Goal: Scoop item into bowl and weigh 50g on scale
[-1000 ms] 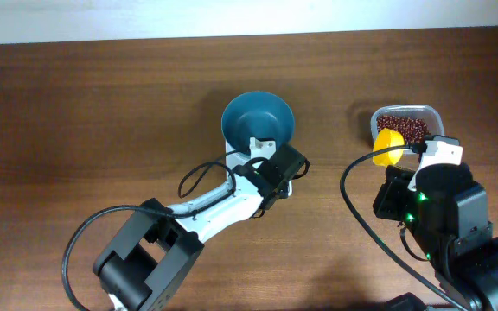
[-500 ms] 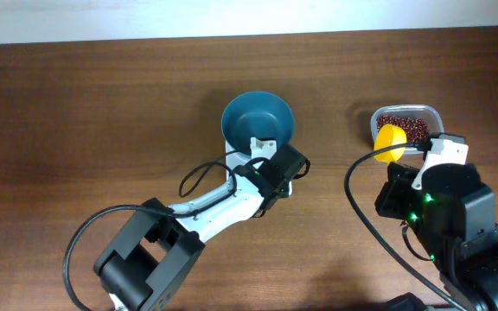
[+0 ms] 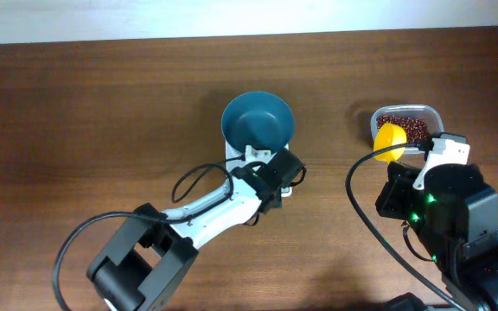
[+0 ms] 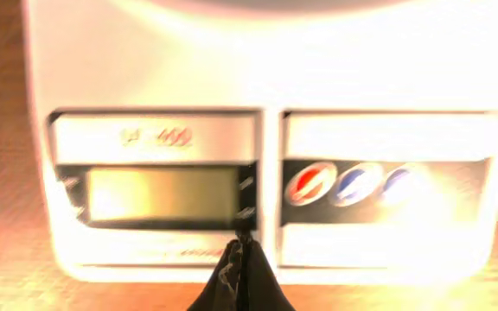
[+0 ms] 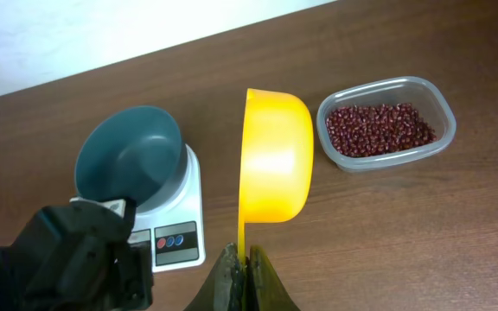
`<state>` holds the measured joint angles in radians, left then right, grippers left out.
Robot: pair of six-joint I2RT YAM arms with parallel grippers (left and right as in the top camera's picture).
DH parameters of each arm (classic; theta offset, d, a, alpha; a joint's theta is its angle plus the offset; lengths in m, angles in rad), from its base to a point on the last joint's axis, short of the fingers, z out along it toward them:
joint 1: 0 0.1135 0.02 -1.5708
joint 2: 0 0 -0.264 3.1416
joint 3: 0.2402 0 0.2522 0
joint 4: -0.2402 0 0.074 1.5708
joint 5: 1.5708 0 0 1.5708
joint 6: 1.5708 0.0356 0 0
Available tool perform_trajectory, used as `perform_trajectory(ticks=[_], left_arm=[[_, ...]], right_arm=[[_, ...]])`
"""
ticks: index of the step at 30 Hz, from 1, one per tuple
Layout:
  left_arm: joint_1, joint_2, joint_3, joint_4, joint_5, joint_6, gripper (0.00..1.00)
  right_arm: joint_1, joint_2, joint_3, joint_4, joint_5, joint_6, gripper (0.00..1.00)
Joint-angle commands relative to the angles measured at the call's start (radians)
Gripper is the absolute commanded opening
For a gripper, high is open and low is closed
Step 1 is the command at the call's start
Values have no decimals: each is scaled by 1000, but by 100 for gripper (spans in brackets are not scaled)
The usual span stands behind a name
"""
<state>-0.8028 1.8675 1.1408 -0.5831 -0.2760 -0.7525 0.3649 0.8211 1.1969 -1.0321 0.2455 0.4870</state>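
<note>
One scale (image 4: 275, 60), red and blue buttons (image 4: 328, 183), lettering (image 4: 156, 136) blurred

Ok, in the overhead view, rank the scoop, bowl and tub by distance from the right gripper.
1. The scoop, held by the right gripper itself.
2. The tub, just beyond the scoop, far right.
3. The bowl, well off to the left, on the scale.

Dark brown wooden table (image 3: 102, 104) with visible grain, small white square scale (image 5: 180, 212) standing on it near the middle, clear rounded plastic tub (image 5: 379, 161) resting on it nearer the far right corner, well apart from the scale
</note>
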Motion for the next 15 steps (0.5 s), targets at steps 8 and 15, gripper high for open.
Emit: perform_trajectory(ticks=[8,15], left_arm=[[4,-305,-16,-194,-81,5,0],[5,-619,-16,-336,-379,6,9]], right_arm=[[-7,-4,22,1,3,0,4],[-7,-3,22,-54,17,-10,4]])
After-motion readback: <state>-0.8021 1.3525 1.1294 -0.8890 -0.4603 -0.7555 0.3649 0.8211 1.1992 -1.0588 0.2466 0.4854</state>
